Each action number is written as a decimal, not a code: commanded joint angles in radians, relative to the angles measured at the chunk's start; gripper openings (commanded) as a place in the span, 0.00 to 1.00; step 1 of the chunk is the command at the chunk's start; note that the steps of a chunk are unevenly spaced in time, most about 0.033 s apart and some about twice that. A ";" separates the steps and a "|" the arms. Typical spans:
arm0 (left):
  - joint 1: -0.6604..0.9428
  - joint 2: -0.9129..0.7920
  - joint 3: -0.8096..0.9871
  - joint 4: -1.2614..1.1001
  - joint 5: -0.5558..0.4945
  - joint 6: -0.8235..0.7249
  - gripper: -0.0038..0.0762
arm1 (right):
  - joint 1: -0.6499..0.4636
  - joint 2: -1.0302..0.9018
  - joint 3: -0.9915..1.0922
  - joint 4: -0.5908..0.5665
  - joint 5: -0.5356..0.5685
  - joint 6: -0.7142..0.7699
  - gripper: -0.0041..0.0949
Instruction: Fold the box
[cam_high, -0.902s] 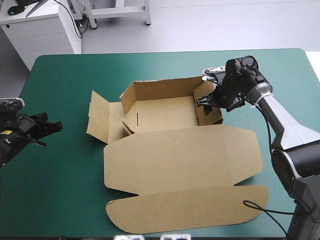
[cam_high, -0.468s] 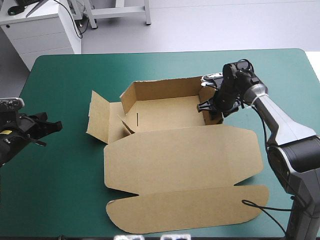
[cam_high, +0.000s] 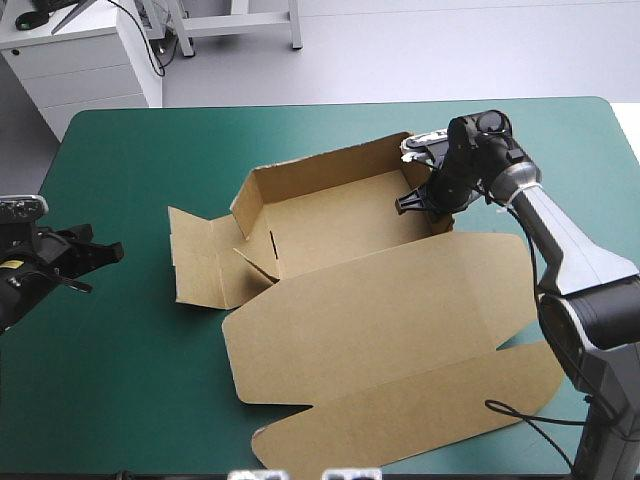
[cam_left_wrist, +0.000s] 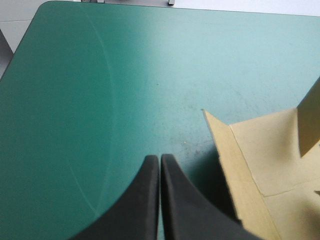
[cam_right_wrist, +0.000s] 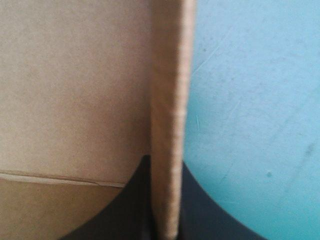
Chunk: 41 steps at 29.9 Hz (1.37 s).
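Box (cam_high: 330, 215) sits mid of the teal-green counter (cam_high: 130, 380) as an open tray. Far and R walls are up, lid (cam_high: 380, 320) lies flat toward 6 o'clock, skewed a bit to 5, and side flaps stick out at 9, the outer one slanting up. My right tool (cam_high: 428, 197) is at the tray's 2 o'clock corner, black fingers pinching the R wall. Wrist cam shows the board edge between them, all but touching. Left tool (cam_high: 105, 253) is pressed together, holding nothing, at the counter's 9 o'clock edge, well apart from the box, tips aimed toward the flaps.
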 joint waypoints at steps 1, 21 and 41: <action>0.000 -0.007 -0.026 -0.025 -0.046 -0.005 0.04 | -0.023 -0.116 -0.041 0.012 0.015 -0.011 0.02; 0.000 0.244 -0.026 -0.091 -0.133 -0.009 0.04 | -0.135 -0.463 -0.041 0.106 0.013 -0.183 0.02; -0.290 0.378 -0.049 -0.316 -0.065 0.072 0.04 | -0.083 -0.315 -0.041 0.281 -0.022 -0.182 0.02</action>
